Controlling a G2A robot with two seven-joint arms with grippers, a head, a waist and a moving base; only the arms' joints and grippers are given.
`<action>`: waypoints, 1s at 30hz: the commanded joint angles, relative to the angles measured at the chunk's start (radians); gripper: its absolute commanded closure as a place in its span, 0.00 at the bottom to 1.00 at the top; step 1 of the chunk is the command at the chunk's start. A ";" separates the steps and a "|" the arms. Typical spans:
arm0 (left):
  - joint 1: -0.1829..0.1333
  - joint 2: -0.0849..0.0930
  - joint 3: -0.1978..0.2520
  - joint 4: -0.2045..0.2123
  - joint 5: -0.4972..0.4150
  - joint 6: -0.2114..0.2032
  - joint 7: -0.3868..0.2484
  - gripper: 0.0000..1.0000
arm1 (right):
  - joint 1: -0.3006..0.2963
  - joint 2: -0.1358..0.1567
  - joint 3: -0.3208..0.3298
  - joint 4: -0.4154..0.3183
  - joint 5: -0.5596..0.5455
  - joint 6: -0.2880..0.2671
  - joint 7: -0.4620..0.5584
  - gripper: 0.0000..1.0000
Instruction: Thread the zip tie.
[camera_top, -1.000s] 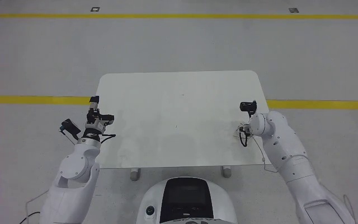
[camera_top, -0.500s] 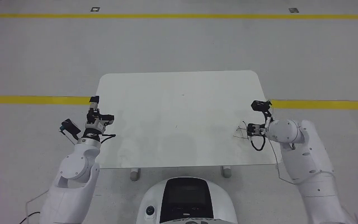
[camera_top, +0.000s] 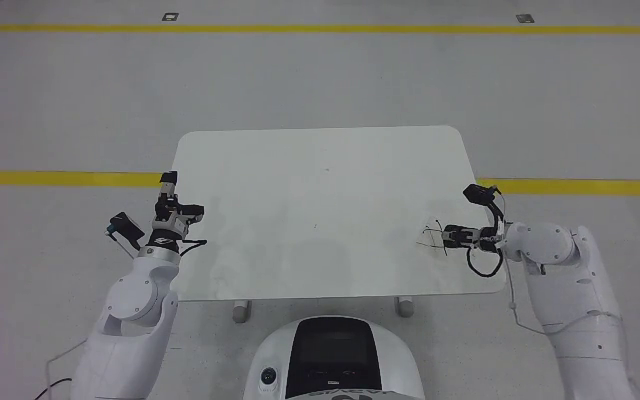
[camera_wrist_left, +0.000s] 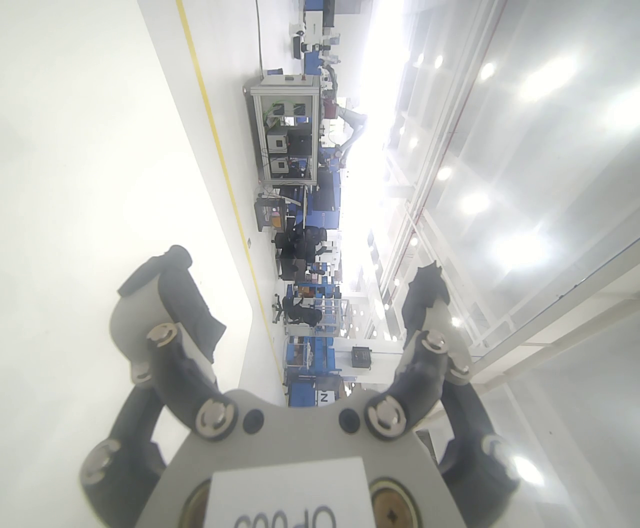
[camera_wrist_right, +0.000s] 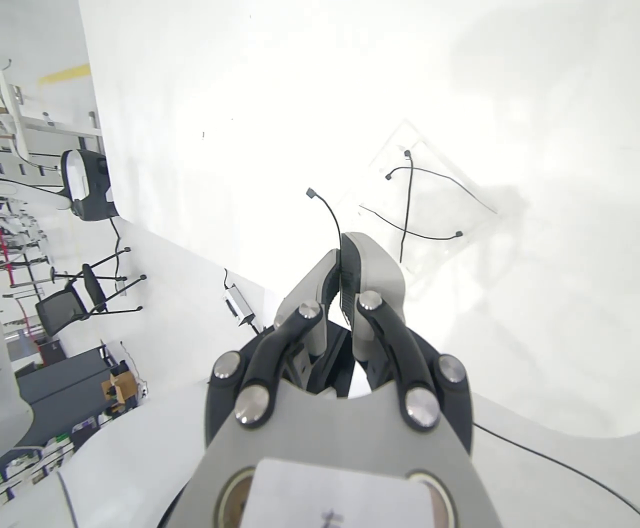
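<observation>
1 zip tie (camera_wrist_right: 327, 207) has been drawn outward, pinched in the right end effector (camera_wrist_right: 341, 262); the left end effector (camera_wrist_left: 300, 275) stays spread, so threading is judged unstarted.

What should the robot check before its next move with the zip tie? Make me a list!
1. Thin black zip tie pinched in the right gripper: ok.
2. Its square head poking out past the fingers: ok.
3. Left gripper open and empty: ok.
4. Left gripper near the tie: not ok, it sits at the white table's opposite edge.
5. Tie's tail free for threading: cannot tell, hidden behind the fingers.
6. Spare black zip ties lying in the clear tray, apart from the held one: ok.
</observation>
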 joint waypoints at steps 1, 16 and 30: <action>0.000 0.000 0.000 0.000 0.000 0.000 0.000 0.00 | 0.000 0.000 0.000 -0.001 -0.001 0.001 0.000 1.00; 0.000 0.000 0.000 0.000 0.000 0.000 0.000 0.00 | -0.015 0.001 -0.020 -0.001 0.017 0.049 -0.008 1.00; 0.000 0.000 0.000 0.000 0.000 0.000 0.000 0.00 | 0.036 0.000 -0.088 -0.187 0.036 0.312 0.015 1.00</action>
